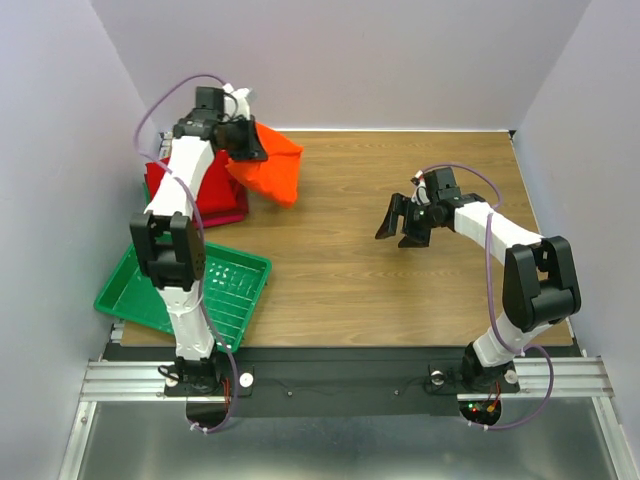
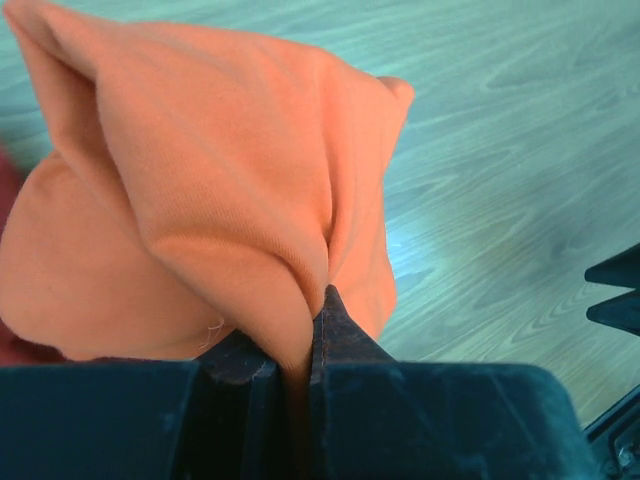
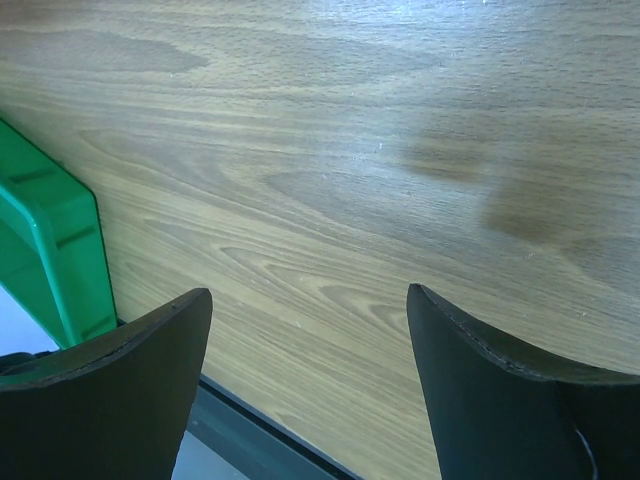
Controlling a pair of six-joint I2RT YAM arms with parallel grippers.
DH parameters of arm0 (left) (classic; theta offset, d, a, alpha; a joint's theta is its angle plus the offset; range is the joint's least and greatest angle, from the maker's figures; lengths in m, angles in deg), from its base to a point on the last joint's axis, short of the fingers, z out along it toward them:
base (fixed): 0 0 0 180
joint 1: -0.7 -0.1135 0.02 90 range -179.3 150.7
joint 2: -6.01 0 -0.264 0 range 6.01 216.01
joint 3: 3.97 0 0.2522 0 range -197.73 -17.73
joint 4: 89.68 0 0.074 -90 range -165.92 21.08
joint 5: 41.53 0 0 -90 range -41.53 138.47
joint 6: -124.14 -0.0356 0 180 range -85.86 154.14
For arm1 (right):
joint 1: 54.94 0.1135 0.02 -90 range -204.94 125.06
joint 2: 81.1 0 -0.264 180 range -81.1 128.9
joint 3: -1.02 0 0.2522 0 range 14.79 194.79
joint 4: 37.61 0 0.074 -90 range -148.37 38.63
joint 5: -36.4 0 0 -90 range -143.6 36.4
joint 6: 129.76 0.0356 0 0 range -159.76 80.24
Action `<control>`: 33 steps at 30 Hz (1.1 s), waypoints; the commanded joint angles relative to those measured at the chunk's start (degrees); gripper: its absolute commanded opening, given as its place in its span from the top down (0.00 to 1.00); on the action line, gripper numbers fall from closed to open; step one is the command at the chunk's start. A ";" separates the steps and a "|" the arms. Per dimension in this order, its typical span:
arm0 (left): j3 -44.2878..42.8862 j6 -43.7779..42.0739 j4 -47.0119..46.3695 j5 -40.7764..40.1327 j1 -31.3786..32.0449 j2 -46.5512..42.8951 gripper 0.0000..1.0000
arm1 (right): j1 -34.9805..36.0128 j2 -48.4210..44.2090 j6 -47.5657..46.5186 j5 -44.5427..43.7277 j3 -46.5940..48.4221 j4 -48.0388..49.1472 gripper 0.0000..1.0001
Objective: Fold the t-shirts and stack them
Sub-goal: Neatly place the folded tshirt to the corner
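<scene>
The left jaws pinched a thin bit of the orange shirt (image 1: pixel 270 165), which hung bunched from them. It might slip out and drop. The right jaws stood wide, empty.

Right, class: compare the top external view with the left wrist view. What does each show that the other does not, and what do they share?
Top external only: the green tray at the near left of the table, and the right gripper seen whole, open over bare wood. Left wrist only: close up, a fold of cloth pinched tight in the left gripper. Both: the orange t-shirt, held by that gripper, and the wooden table.
</scene>
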 commanded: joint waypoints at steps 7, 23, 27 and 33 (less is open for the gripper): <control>-0.76 1.71 -3.82 4.86 -12.82 -13.60 1.00 | 0.04 -1.05 -1.70 1.89 -0.54 0.35 0.16; 9.61 -0.66 -8.12 9.09 -23.11 -11.58 1.00 | 0.04 -0.79 -1.35 2.59 -0.01 0.00 0.15; 14.08 -0.31 -10.76 6.28 -25.13 -10.79 1.00 | 0.04 -1.05 -1.34 2.59 0.25 -0.09 0.15; 12.96 0.13 -11.29 0.66 -25.84 -6.84 1.00 | 0.04 -1.75 -0.99 2.77 0.34 -0.09 0.15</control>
